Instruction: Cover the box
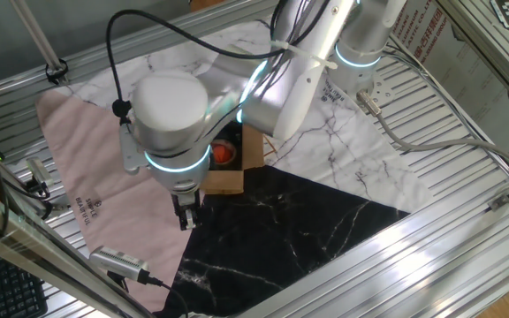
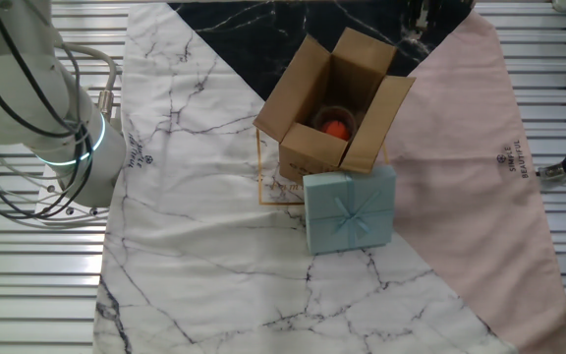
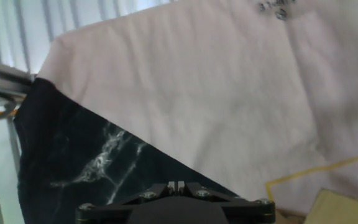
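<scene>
The box is a small brown cardboard carton standing with its four flaps open. An orange object lies inside. In one fixed view the box is mostly hidden behind the arm's wrist. My gripper hangs just beside the box, over the seam between the pink and black cloths, with its fingers together and nothing between them. In the hand view the fingertips sit closed at the bottom edge, and a cardboard flap corner shows at the lower right.
A light blue gift box with a ribbon stands against the carton's side. Pink cloth, black marble cloth and white marble cloth cover the table. A metal frame rail and cables run around the edges.
</scene>
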Motion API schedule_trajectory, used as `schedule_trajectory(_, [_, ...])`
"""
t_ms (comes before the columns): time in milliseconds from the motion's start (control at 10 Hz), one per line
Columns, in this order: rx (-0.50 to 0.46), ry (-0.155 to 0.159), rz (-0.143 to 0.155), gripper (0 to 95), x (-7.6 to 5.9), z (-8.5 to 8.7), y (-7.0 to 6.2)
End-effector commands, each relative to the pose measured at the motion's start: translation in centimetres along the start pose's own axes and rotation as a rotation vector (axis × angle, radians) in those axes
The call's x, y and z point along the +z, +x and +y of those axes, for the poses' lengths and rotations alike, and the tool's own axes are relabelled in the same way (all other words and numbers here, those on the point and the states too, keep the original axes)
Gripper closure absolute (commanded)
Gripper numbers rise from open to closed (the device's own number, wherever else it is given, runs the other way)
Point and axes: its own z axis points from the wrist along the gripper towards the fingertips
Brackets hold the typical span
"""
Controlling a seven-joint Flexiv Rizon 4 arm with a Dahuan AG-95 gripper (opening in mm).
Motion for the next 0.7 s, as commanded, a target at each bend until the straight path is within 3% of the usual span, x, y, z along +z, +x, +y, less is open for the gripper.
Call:
schedule_trajectory(100, [-0.002, -0.002, 0.009, 95.0, 0.2, 0.0, 0.2])
schedule_trajectory(500, [-0.011, -0.002, 0.015, 95.0, 0.4, 0.0, 2.0])
schedule_trajectory(700, [-0.014, -0.003, 0.014, 95.0, 0.4, 0.0, 3.8])
